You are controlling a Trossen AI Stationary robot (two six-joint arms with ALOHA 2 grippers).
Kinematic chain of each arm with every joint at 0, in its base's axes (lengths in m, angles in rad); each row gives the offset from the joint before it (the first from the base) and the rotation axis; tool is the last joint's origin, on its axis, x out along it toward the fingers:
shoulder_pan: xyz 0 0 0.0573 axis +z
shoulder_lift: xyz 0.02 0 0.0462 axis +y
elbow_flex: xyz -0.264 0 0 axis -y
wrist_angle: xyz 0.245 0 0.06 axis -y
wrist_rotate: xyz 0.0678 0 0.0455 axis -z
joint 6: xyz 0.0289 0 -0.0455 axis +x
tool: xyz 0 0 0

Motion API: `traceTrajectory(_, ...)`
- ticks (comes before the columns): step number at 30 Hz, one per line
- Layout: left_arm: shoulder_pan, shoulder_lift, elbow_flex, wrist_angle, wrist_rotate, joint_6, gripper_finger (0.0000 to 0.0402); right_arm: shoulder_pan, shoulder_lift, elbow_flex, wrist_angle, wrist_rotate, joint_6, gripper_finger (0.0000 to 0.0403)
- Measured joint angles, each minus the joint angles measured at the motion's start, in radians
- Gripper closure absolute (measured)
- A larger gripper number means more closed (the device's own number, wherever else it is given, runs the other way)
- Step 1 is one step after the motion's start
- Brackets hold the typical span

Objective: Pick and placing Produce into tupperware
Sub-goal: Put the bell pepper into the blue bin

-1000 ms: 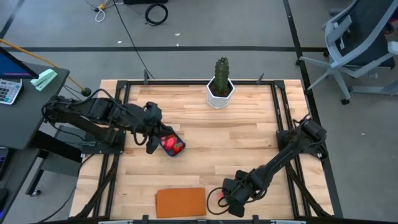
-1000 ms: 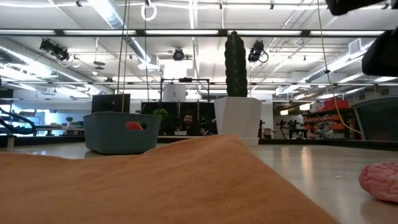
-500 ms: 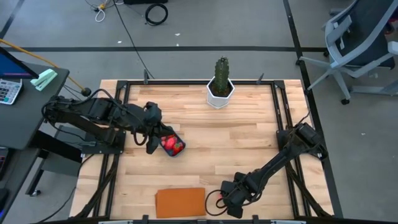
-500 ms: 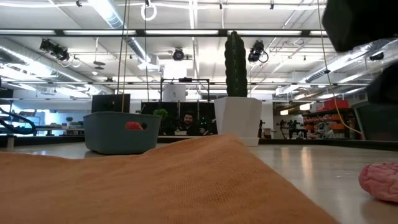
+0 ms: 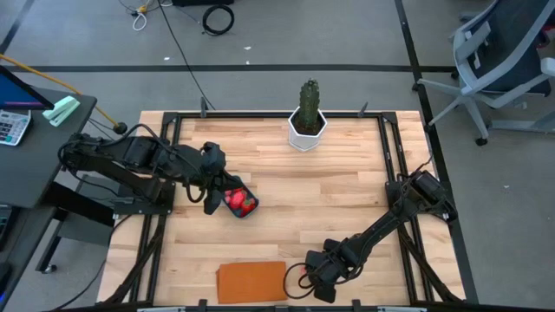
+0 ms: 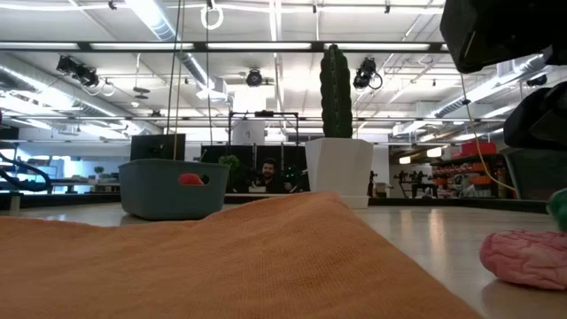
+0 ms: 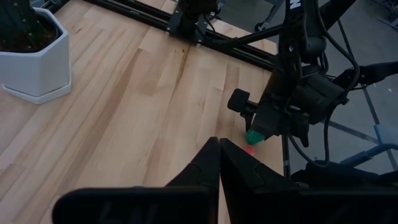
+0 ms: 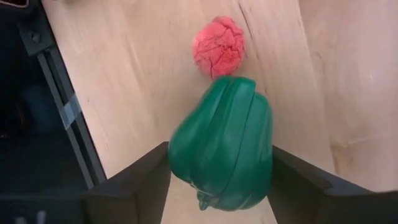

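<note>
My right gripper [image 8: 219,149] is near the table's front edge [image 5: 314,276], right of the orange cloth, and is shut on a green toy pepper [image 8: 224,143]. A pink crumpled toy fruit [image 8: 219,46] lies on the table just beyond the pepper, and also shows in the low view [image 6: 527,257]. The teal tupperware [image 5: 242,202] stands at the left centre, with red produce [image 5: 236,199] inside. My left gripper [image 5: 212,179] is shut, beside the tupperware's left end. Whether it touches the tupperware I cannot tell. My right gripper pinches the green pepper by its two opposite sides [image 8: 181,155] between its two fingers [image 8: 134,180]. The fingers come from above, slanting toward the table. The pepper's stalk end points back toward the wrist. I cannot tell whether the pepper is clear of the table.
A flat orange cloth [image 5: 251,282] lies at the front edge, left of my right gripper, and fills the low view's foreground [image 6: 177,257]. A tall green cactus in a white pot [image 5: 307,121] stands at the far middle. Black frame rails [image 5: 395,165] run along the table's sides.
My right gripper has moved a little toward the table's left edge and lower. The green pepper now shows at the low view's right edge. The pink fruit has shifted a little along the table toward the left.
</note>
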Motion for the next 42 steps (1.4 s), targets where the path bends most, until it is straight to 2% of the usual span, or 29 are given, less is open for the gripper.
traceTrajectory(7,0.000,0.000,0.000,0.000,0.000,0.000,0.0378,-0.005,0.000,0.000,-0.002,0.014,-0.009,0.0183)
traceTrajectory(17,0.000,0.000,0.000,-0.001,0.000,0.001,0.0391,-0.028,-0.036,0.000,-0.004,0.033,-0.052,0.0182)
traceTrajectory(22,0.000,0.000,0.000,-0.001,0.000,0.001,0.0386,-0.050,-0.087,0.000,-0.005,0.094,-0.104,0.0182)
traceTrajectory(27,0.000,0.000,0.000,-0.001,0.000,0.001,0.0378,-0.102,-0.139,0.001,0.005,0.227,-0.246,0.0182)
traceTrajectory(30,0.000,0.000,0.000,-0.001,0.000,0.003,0.0379,-0.157,-0.138,0.001,0.065,0.249,-0.376,0.0182)
traceTrajectory(38,0.001,0.000,0.000,0.001,-0.026,0.003,0.0389,-0.339,-0.131,0.001,0.407,0.289,-0.671,0.0182)
traceTrajectory(42,0.001,0.000,0.000,0.001,-0.026,0.003,0.0383,-0.455,-0.133,0.002,0.515,0.186,-0.722,0.0182)
